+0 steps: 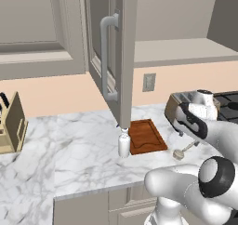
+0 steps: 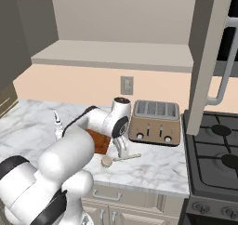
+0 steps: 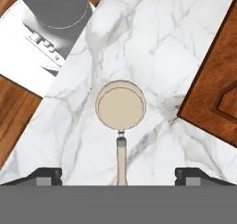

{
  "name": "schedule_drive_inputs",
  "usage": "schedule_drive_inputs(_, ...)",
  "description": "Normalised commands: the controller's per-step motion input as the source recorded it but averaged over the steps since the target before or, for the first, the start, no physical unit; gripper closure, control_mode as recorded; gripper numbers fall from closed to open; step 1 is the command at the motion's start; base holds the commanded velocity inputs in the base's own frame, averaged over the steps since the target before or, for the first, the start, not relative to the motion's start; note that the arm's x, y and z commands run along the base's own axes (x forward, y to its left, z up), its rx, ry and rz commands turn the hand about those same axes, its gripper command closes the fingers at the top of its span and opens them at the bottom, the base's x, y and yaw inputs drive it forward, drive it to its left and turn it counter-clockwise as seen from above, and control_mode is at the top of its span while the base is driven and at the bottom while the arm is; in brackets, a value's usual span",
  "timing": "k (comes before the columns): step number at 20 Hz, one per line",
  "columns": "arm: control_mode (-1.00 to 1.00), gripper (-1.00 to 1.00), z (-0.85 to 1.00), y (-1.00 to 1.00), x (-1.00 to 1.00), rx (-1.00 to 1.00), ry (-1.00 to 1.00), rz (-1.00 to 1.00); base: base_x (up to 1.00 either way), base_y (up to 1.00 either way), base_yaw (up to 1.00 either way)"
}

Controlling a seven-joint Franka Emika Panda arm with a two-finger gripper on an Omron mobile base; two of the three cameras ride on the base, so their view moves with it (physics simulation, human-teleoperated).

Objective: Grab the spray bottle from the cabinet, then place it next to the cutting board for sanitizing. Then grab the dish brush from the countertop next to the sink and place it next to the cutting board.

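Releasing looks finished: gripper [image 3: 118,174] fingers stand wide apart, straddling the dish brush [image 3: 121,112] handle without clamping. Brush lies on the countertop [image 3: 152,47], cutting board [image 3: 215,89] at ten o'clock; lift straight up.

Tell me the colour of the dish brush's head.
Pale beige, matching its handle; the dish brush shows best in the hand view.

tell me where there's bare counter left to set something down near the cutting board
Widest free patch: the marble countertop between the knife block and the spray bottle. A narrower strip runs along the front edge below the cutting board. Crowded to the board's right: dish brush, open claw over it, toaster.
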Motion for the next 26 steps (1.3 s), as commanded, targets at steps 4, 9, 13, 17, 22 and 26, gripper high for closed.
schedule_drive_inputs(4, -1.00, -1.00, 1.00, 0.26, -0.43, 0.00, -0.07, 0.03, 0.00, 0.00, 0.00)
schedule_drive_inputs(9, -1.00, -1.00, 1.00, 0.58, -1.00, 0.01, -0.26, 0.00, 0.00, 0.00, 0.00)
schedule_drive_inputs(13, -1.00, -1.00, 1.00, 0.38, -1.00, 0.00, -0.41, 0.00, 0.00, 0.00, 0.00)
schedule_drive_inputs(17, -1.00, -1.00, 1.00, 0.37, -1.00, 0.00, -0.46, 0.00, 0.00, 0.00, 0.00)
schedule_drive_inputs(22, -1.00, -1.00, 1.00, 0.34, -1.00, 0.00, -0.44, 0.00, 0.00, 0.00, 0.00)
schedule_drive_inputs(26, -1.00, -1.00, 1.00, 0.10, -1.00, -0.01, -0.29, 0.00, 0.00, 0.00, 0.00)
